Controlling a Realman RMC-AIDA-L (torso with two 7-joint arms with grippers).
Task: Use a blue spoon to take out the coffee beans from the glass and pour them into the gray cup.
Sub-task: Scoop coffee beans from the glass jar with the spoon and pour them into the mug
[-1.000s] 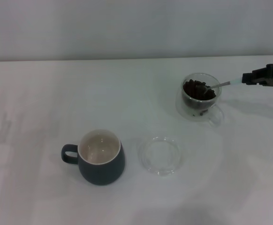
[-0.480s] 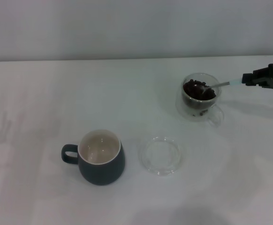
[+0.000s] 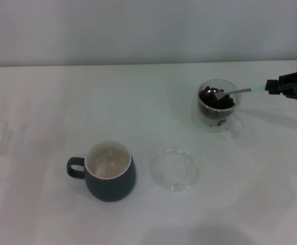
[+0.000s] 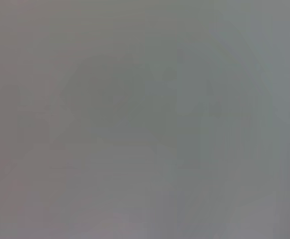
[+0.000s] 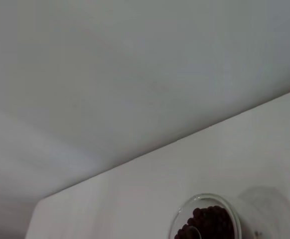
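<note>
Your right gripper (image 3: pixel 272 88), clamping the blue spoon (image 3: pixel 235 92) at three o'clock, could spill coffee beans (image 3: pixel 216 99) if tilted.

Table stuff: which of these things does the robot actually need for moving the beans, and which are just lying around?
Part of the job:
- blue spoon, held by the right end effector, bowl in the glass
- coffee beans
- glass
- gray cup, nothing visible inside

Just lying about:
- clear saucer, between cup and glass
</note>
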